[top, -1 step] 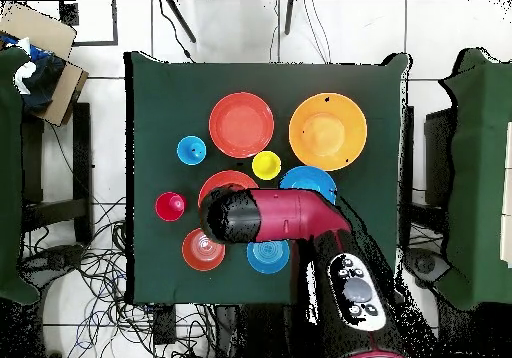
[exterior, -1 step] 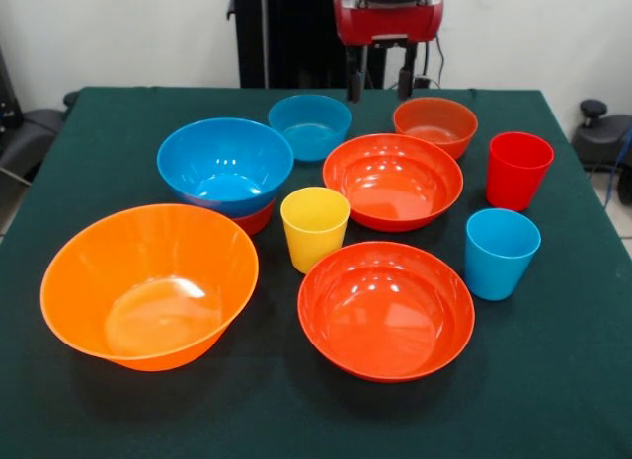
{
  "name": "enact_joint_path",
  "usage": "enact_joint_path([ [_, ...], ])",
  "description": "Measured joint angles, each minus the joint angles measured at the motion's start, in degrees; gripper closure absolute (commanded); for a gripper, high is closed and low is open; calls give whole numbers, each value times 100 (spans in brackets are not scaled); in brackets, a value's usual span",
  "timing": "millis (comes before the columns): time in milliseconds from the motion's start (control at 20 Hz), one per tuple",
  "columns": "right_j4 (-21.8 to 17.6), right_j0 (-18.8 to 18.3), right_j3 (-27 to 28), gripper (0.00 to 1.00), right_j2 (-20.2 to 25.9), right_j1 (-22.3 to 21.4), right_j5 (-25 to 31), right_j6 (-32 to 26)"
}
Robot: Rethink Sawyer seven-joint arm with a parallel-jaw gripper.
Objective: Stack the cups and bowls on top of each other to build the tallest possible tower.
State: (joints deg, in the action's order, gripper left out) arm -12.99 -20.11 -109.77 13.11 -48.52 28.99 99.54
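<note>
Gripper [exterior, -1 step: 380, 87] hangs empty, apparently parted, between small blue [exterior, -1 step: 309, 127] and red-orange bowls [exterior, -1 step: 434, 124].

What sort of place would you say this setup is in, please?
Probably a robotics lab or test room. A table under green cloth stands on a tiled floor strewn with loose cables, the arm reaches over bright plastic bowls and cups, and a cardboard box sits aside.
</note>
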Motion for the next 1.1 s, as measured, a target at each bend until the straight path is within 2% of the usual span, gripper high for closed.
enact_joint_path([
  [250,19,260,-208,0,-158,-92,-225,418],
  [550,70,296,-357,0,-191,-98,-351,649],
  [700,72,266,-375,0,-189,-92,-350,655],
  [1100,72,-108,-335,0,-187,-50,-351,655],
])
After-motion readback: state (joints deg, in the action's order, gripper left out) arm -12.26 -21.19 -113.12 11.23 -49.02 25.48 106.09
